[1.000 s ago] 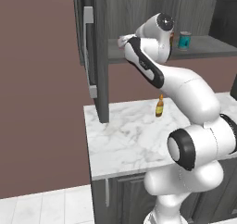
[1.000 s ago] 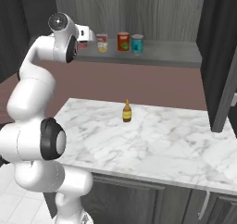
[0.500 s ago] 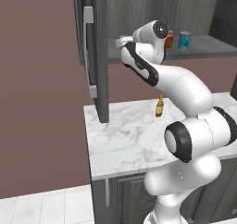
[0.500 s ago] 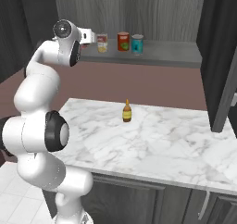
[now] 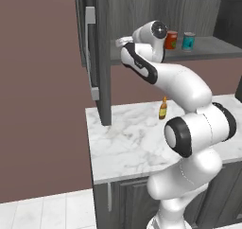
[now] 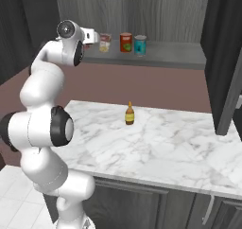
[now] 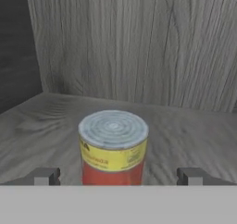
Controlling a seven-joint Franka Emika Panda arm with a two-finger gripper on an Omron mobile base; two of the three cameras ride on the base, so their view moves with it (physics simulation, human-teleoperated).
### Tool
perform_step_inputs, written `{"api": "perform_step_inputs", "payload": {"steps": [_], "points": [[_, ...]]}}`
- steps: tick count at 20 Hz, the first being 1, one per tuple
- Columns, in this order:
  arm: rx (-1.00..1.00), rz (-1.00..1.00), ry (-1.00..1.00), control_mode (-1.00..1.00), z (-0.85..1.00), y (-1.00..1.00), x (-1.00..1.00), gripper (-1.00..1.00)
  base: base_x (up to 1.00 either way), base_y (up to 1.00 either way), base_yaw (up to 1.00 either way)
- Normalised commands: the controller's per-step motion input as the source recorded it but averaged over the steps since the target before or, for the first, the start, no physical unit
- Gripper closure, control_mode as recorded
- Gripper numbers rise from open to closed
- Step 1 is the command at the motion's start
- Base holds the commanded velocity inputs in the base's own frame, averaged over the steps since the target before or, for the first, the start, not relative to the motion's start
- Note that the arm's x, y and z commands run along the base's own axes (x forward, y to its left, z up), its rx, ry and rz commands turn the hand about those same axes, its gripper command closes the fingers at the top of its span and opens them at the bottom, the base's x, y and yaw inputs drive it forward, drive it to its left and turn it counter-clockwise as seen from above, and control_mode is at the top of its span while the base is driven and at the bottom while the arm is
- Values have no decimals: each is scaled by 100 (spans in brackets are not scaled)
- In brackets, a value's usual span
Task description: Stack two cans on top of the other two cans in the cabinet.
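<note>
In the hand view a short can (image 7: 113,146) with a silver top and a yellow-over-red label stands on the cabinet's grey shelf (image 7: 194,135). It sits just ahead of my open gripper (image 7: 119,176), centred between the two fingertips (image 7: 46,176), and touches neither. In the right base view the gripper (image 6: 92,37) is at the shelf's left end. To its right stand the cream can with a red top band (image 6: 105,42), the red-orange can (image 6: 125,41) and the teal can (image 6: 140,45). The left base view shows the gripper (image 5: 124,42), the red-orange can (image 5: 171,39) and the teal can (image 5: 188,41).
A small amber bottle (image 6: 129,114) stands on the marble counter (image 6: 165,143) below the shelf. The tall cabinet door (image 5: 97,57) with a pale handle hangs open left of the arm. Another dark door (image 6: 231,57) stands open at the right. The cabinet's side wall (image 7: 16,47) is close by.
The arm's upper joints have swung a little toward the shelf, carrying the hand slightly further in. The cans and the bottle have not moved.
</note>
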Motion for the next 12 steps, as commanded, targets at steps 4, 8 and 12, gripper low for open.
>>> {"api": "perform_step_inputs", "payload": {"steps": [4, 8, 12], "points": [[1, 0, 0, -100, 0, 1, 26, -100, 0, 0, 0], [3, 0, 4, -100, 0, 1, 15, -100, 0, 0, 0], [4, 0, 2, -100, -4, 2, 4, -100, 0, 0, 0]]}}
